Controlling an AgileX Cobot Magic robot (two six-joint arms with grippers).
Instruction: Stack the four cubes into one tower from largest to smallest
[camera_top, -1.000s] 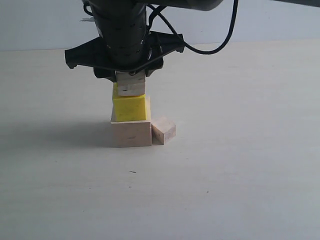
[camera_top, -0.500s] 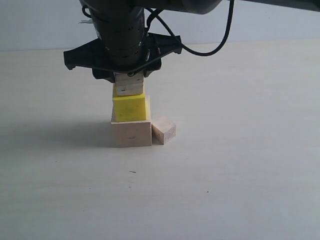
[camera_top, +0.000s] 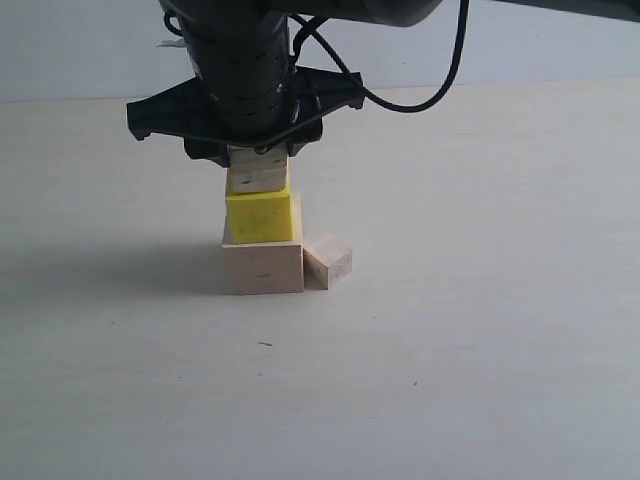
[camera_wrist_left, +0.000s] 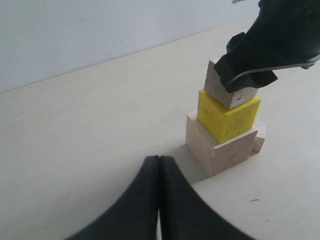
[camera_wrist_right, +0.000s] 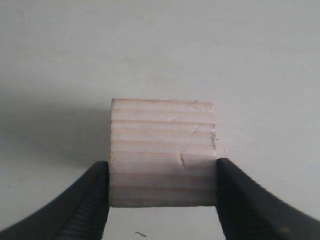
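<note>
- The table (camera_top: 480, 350) around the stack is bare and pale grey, and a pale wall (camera_top: 560, 40) stands behind it.
- A black cable (camera_top: 420, 102) loops off the right arm, above the table and off to one side of the cubes.
- The right arm's wide black body hides the top of the small cube (camera_top: 257, 179) in my exterior view.
- The big cube (camera_top: 262, 268) sits flat on the table. The yellow cube (camera_top: 260, 216) is on it, a touch left of centre.
- The small cube rests on the yellow cube, its faces roughly square with those below.
- My right claw (camera_wrist_right: 162, 200) is part-way open and clamped on the small cube. A finger (camera_wrist_right: 95, 200) presses each side, and the grain runs from finger to finger.
- The last cube (camera_top: 328, 260) lies on the table just beside the big cube's right face, turned corner-on. I cannot tell if they touch.
- My left claw (camera_wrist_left: 159, 162) hangs well apart, fingers pressed together and holding nothing.
</note>
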